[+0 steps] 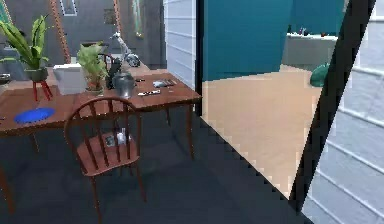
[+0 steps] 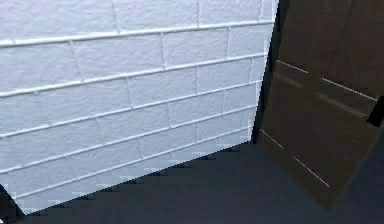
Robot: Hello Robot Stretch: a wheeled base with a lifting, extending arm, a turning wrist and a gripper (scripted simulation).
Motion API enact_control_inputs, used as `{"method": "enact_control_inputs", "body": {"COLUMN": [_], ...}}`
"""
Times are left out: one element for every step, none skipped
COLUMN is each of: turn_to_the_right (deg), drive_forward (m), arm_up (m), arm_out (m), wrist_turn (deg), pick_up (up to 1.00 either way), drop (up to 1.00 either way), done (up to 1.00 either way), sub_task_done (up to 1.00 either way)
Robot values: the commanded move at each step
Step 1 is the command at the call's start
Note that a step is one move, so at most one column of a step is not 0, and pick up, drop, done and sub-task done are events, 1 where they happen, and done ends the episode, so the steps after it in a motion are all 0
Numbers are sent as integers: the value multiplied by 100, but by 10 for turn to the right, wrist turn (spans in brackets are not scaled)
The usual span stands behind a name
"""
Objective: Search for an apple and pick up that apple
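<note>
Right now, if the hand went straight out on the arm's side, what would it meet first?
Likely the white painted brick wall facing that side, though depth is unclear.

Teal wall [image 1: 245, 35]; blue plate [image 1: 33, 115]

Surface [image 1: 100, 105]: small items on it, nothing readable on them.
Brick wall [image 2: 130, 90]: plain, no lettering.
Door [image 2: 330, 90]: no legible sign.

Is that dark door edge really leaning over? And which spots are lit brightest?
Forward view: the dark door edge leans only in the picture; the tan floor beyond is brightest. Arm side view: white brick wall bright, brown door dark.
</note>
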Motion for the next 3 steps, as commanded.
{"method": "enact_control_inputs", "body": {"turn_to_the_right": [180,0,60], "drive_forward": [0,100,0], "arm_up": [0,0,0], "arm_out": [0,0,0], "wrist_turn": [0,0,0], "pick_up": [0,0,0], "drop": [0,0,0], "done": [0,0,0], "sub_task_done": [0,0,0]}}
